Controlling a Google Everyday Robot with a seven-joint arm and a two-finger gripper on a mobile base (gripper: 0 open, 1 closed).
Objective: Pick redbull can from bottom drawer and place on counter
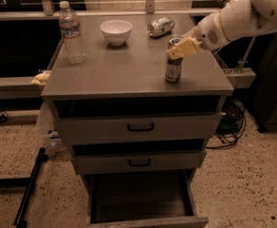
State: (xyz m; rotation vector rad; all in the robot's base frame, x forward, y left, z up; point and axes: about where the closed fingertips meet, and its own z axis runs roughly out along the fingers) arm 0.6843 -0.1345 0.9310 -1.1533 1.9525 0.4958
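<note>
The redbull can [173, 69] stands upright on the counter [124, 68], near its right front part. My gripper [181, 48] reaches in from the right on a white arm and sits at the can's top, covering its upper front. The can's silver rim shows just behind it. The bottom drawer [147, 221] is pulled out below, and its dark interior shows nothing in it.
On the counter stand a water bottle [71, 32] at the back left, a white bowl [115, 31] at the back middle and a dented silver can [160, 26] lying behind the redbull can. Two upper drawers with black handles [140, 127] are closed. Cables [229, 122] lie on the floor to the right.
</note>
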